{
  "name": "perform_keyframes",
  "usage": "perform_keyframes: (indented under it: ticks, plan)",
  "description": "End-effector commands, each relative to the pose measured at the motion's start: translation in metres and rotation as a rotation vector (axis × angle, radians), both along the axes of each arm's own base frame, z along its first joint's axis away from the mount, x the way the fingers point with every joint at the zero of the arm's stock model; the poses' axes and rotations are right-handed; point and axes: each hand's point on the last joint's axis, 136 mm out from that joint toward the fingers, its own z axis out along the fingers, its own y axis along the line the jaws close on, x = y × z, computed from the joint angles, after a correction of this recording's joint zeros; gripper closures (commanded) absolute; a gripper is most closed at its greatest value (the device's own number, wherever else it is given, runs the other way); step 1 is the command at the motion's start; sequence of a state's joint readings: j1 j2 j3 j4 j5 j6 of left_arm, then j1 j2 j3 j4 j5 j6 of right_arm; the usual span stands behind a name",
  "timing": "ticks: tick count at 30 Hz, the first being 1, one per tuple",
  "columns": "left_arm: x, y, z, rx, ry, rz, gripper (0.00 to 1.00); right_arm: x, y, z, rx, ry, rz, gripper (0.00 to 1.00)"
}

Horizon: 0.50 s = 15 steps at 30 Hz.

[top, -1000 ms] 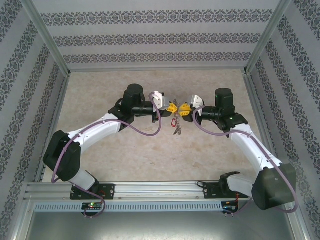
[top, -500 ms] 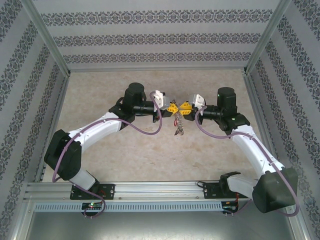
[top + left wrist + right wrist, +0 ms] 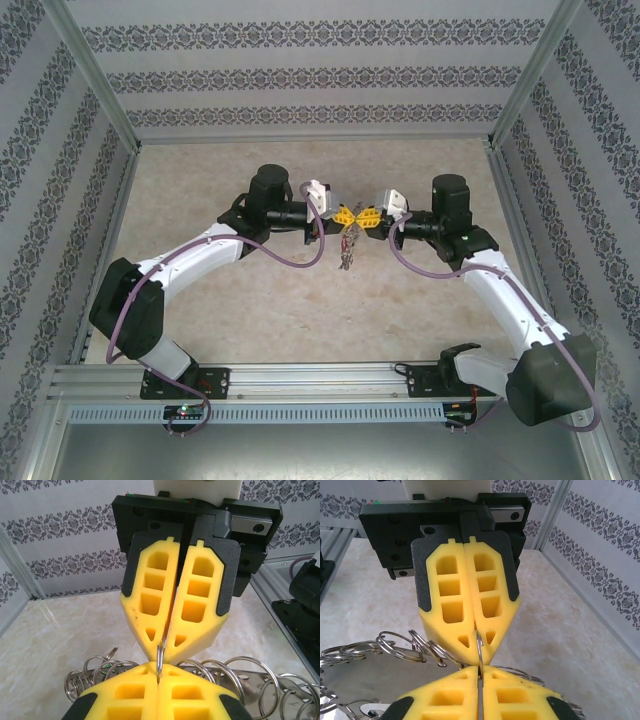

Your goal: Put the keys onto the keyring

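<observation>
Right hand [image 3: 368,217] nearer left hand [image 3: 346,214], both gripping keyring [image 3: 345,252]

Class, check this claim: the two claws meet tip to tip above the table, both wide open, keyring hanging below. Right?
Not quite: both are shut. The right wrist view shows the left claw and right claw each pinching one thin ring of the keyring. The rest stands.

Robot lab test cell, definitely not someone's living room

The fancy wallpaper-look panels [image 3: 320,75] were just sheets slotted into a bare aluminium frame [image 3: 95,75], boxing in a mottled beige tabletop [image 3: 300,300]. A white-and-black left arm [image 3: 190,257] and right arm [image 3: 505,300] sat bolted to a slotted metal rail [image 3: 320,378] along the near edge, with purple cables [image 3: 295,266] looping off them.
</observation>
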State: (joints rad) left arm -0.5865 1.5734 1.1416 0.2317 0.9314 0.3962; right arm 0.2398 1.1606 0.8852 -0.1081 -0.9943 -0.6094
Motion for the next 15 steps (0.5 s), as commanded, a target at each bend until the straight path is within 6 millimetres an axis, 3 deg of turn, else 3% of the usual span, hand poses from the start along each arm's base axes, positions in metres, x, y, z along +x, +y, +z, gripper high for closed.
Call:
perform_keyframes:
  ticks: [1,4,5,7,8,15]
  plan:
    - [-0.002,-0.005,0.018,-0.037,-0.058,-0.034,1.00,-0.008,0.012,0.011,0.015,-0.033,0.073,0.96]
    - [-0.001,-0.005,0.016,-0.035,-0.048,-0.032,1.00,-0.008,0.012,0.008,0.005,-0.043,0.074,1.00]
    - [-0.001,-0.005,0.015,-0.035,-0.046,-0.031,0.95,-0.008,0.012,0.008,0.003,-0.042,0.073,1.00]
    - [-0.002,-0.005,0.012,-0.038,-0.044,-0.030,0.69,-0.010,0.011,0.005,-0.009,-0.033,0.074,1.00]
    - [-0.001,-0.005,0.011,-0.037,-0.046,-0.029,0.65,-0.010,0.011,0.004,-0.017,-0.031,0.070,1.00]
    - [-0.001,-0.002,-0.016,0.059,-0.003,-0.030,0.64,-0.013,0.003,-0.015,-0.116,0.008,0.029,1.00]
